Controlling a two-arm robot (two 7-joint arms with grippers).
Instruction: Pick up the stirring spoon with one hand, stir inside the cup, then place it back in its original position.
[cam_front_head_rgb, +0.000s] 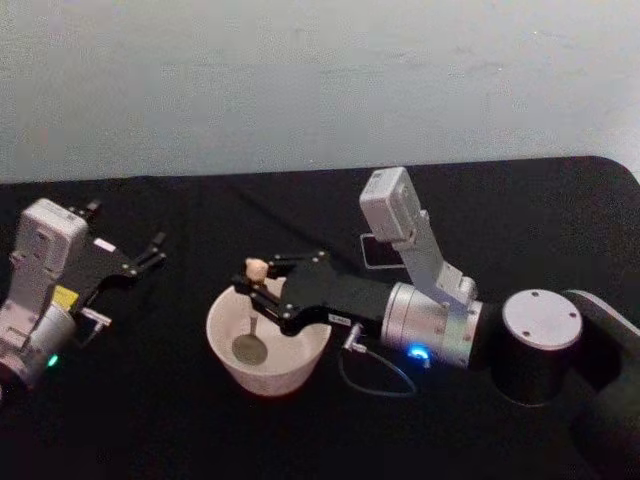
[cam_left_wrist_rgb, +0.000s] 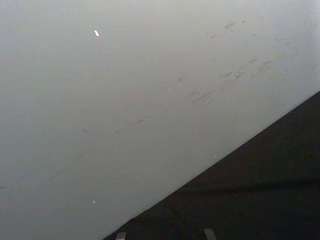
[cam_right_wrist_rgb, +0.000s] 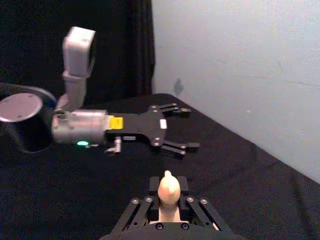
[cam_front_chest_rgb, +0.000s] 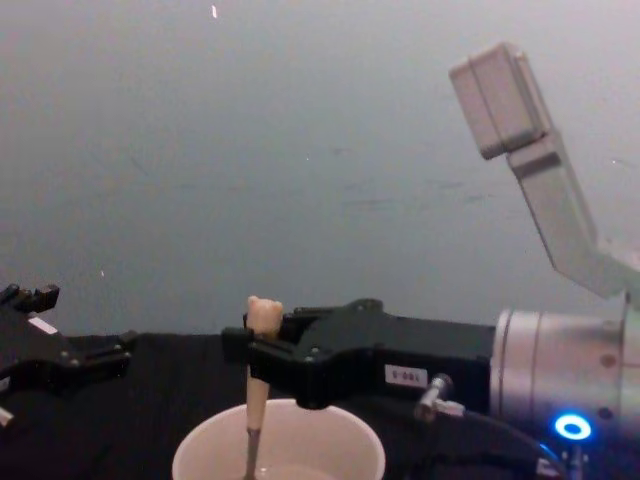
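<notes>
Matt black cloth (cam_front_head_rgb: 150, 420), smooth matt cup (cam_front_head_rgb: 292, 372), matt plastic right claw (cam_front_head_rgb: 258, 290)

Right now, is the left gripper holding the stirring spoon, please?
No, the right gripper holds the stirring spoon in the cup; the left gripper sits open, apart.

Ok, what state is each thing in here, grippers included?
stirring spoon: upright, lower end inside the cup.
cup: upright, spoon standing in it.
right gripper: shut on the stirring spoon's handle, above the cup.
left gripper: open, holding nothing, parked at the left.
</notes>
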